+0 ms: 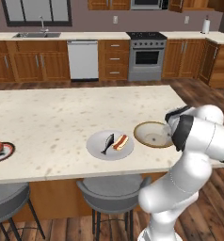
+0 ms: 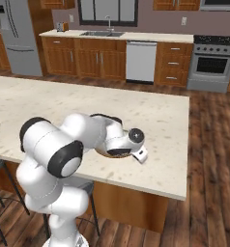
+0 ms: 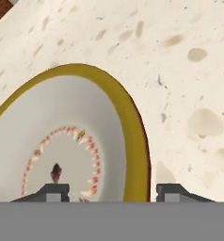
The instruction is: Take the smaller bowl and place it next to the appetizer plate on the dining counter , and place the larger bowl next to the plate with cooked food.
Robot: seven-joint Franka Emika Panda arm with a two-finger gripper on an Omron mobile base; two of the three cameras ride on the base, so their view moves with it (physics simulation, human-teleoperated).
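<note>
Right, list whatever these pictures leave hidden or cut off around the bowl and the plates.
- Larger bowl: left base view, right edge behind the arm; right base view, mostly under the arm.
- Gripper: hand view, fingertips straddle the bowl's rim; contact unclear.
- Appetizer plate: left base view, cut by the left edge.
- Plate with cooked food: fully visible in left base view; right base view, hidden behind the arm.

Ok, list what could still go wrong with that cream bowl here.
1. The gripper straddles the larger bowl's gold rim; lifting carelessly might drag or tip it.
2. The bowl sits close to the plate with cooked food; a nudge could knock them together.
</note>
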